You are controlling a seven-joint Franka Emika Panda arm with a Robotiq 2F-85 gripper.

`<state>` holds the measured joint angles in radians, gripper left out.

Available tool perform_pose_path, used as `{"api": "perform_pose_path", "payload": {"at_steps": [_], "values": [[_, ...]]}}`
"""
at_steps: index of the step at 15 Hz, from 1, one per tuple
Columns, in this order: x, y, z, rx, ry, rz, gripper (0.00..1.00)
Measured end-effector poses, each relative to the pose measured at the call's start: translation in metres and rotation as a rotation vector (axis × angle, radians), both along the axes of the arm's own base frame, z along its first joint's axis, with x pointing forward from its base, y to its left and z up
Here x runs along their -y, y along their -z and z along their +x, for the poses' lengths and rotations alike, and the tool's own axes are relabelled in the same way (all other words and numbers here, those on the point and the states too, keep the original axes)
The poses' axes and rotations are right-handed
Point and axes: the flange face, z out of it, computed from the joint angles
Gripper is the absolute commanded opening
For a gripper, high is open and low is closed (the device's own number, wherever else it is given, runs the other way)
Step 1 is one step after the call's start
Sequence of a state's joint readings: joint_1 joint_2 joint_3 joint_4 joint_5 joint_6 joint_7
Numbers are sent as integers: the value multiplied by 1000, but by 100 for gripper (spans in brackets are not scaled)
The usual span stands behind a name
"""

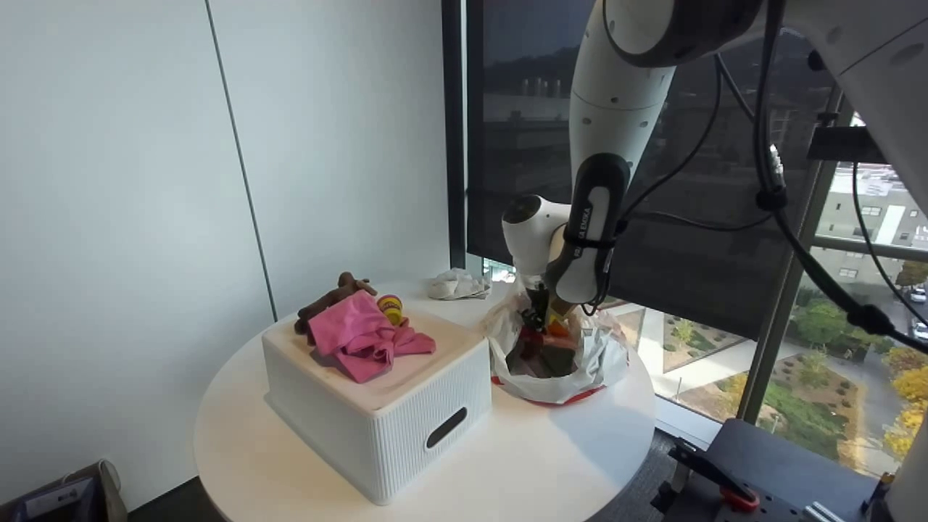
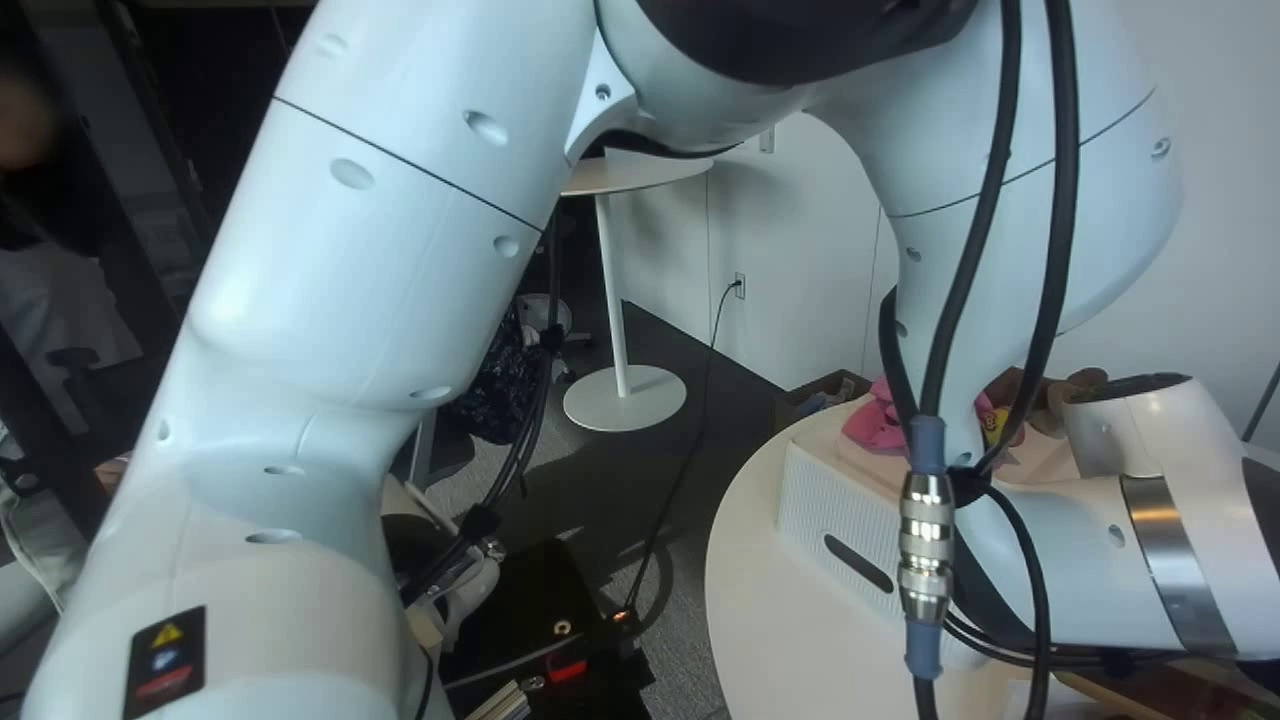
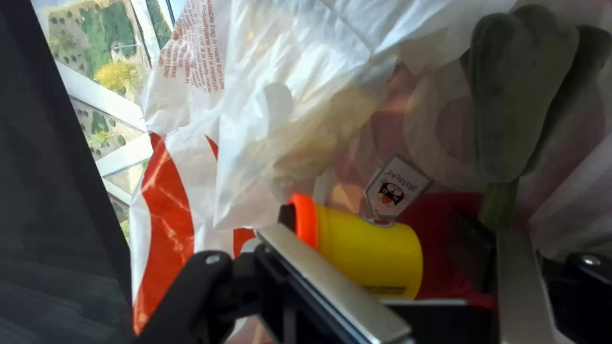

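Your gripper [image 3: 391,231] is down in the mouth of the white plastic bag [image 1: 607,355], its fingers [image 3: 330,282] well apart in the wrist view; nothing is clamped. The yellow tub [image 3: 373,251] appears to lie on its side inside the bag, orange lid [image 3: 306,220] beside one fingertip, base reaching into the gap. Red shows between that base and the opposite finger, so there is no pinch from both sides. Contact at the lid end: you cannot tell from here.

Surroundings: a red soft-looking thing [image 3: 444,224] by the tub's base, a printed tag [image 3: 397,188] just beside the tub, and a grey-green toy [image 3: 519,95] whose narrow end sits at the far fingertip.

Handling, as judged from this pose. For a clean close, centre the tub in the gap first and turn the pads across its round body; lid to base is the longer span and likely less steady. Check that the tag and the toy's narrow end are outside the pads. For a clean exit, leave the fingers spread and lift straight up, slowly. The finger at the lid end sits close to loose film; a sideways pull could snag it and drag the bag over the table [image 1: 536,464].
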<state>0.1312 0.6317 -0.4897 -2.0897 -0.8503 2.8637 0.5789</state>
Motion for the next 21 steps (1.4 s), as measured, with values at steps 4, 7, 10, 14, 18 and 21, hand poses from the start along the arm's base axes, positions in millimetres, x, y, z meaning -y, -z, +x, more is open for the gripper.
{"api": "perform_pose_path", "payload": {"at_steps": [4,7,10,14,18,21], "values": [[-2,0,4,-8,-26,-17,100],[-22,-16,4,-16,-55,40,100],[-35,-40,4,-22,-49,83,100],[-36,-49,-3,-96,25,108,100],[-40,-40,-9,-167,93,174,100],[-41,-37,-11,-181,109,187,68]]}}
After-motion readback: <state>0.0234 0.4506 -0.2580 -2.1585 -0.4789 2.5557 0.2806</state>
